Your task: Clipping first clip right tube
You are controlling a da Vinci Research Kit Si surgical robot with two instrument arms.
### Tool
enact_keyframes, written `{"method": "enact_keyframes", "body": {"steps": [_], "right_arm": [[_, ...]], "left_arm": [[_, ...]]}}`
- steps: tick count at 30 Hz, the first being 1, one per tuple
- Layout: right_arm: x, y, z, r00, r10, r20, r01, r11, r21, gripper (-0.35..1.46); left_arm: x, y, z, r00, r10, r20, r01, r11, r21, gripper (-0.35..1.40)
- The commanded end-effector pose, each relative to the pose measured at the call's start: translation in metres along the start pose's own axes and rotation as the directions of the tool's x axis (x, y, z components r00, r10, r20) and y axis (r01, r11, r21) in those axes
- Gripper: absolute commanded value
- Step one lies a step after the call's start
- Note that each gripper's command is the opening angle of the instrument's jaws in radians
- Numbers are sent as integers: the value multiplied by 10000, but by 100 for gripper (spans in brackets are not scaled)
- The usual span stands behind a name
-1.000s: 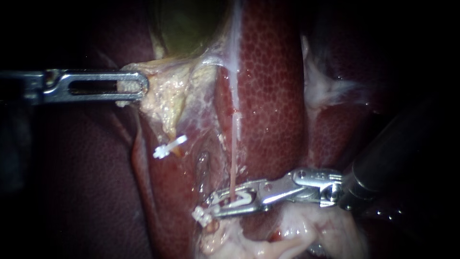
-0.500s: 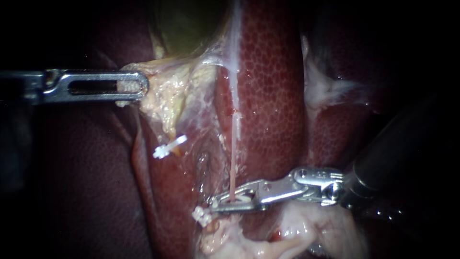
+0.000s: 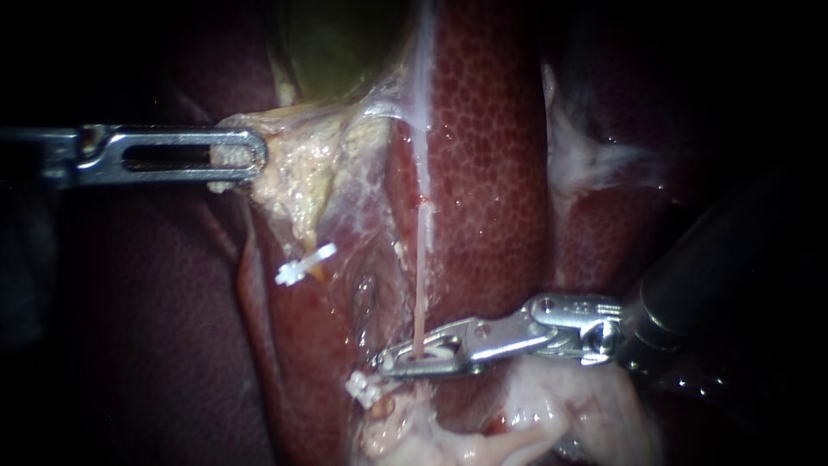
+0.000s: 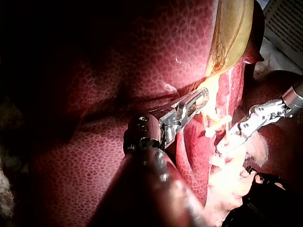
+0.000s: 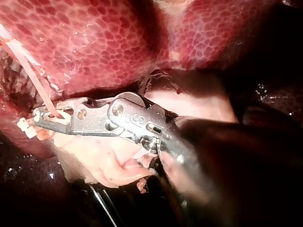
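Observation:
A thin pink tube, the right tube (image 3: 420, 298), runs down over the liver (image 3: 492, 173) into the jaws of my right instrument (image 3: 390, 363). Those jaws lie nearly together around the tube, pressing a white clip (image 3: 429, 352) onto it. In the right wrist view the tube (image 5: 40, 90) enters the same jaws (image 5: 40, 116) at the clip (image 5: 59, 120). My left instrument (image 3: 254, 155) is shut on pale tissue at the neck of the greenish gallbladder (image 3: 336, 43) and holds it taut. In the left wrist view its jaws (image 4: 203, 97) bite the yellowish tissue.
A white clip (image 3: 304, 265) sits on the tube to the left. Another white clip (image 3: 362, 390) lies just below my right instrument's tip, beside pale fatty tissue (image 3: 552, 414). Dark liver (image 3: 129, 345) fills the left.
My right instrument's jaws have closed further around the clip and the right tube, and its wrist has risen slightly. The left instrument has not moved.

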Motion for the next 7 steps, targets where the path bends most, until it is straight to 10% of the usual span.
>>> {"method": "enact_keyframes", "body": {"steps": [1,7], "right_arm": [[-1,0,1,10000,53,1,-53,10000,3,-35],[-2,0,1,10000,47,5,-47,10000,13,-35]], "left_arm": [[0,0,0,10000,0,0,0,10000,2,-35],[0,0,0,10000,0,-1,0,10000,3,-35]]}}
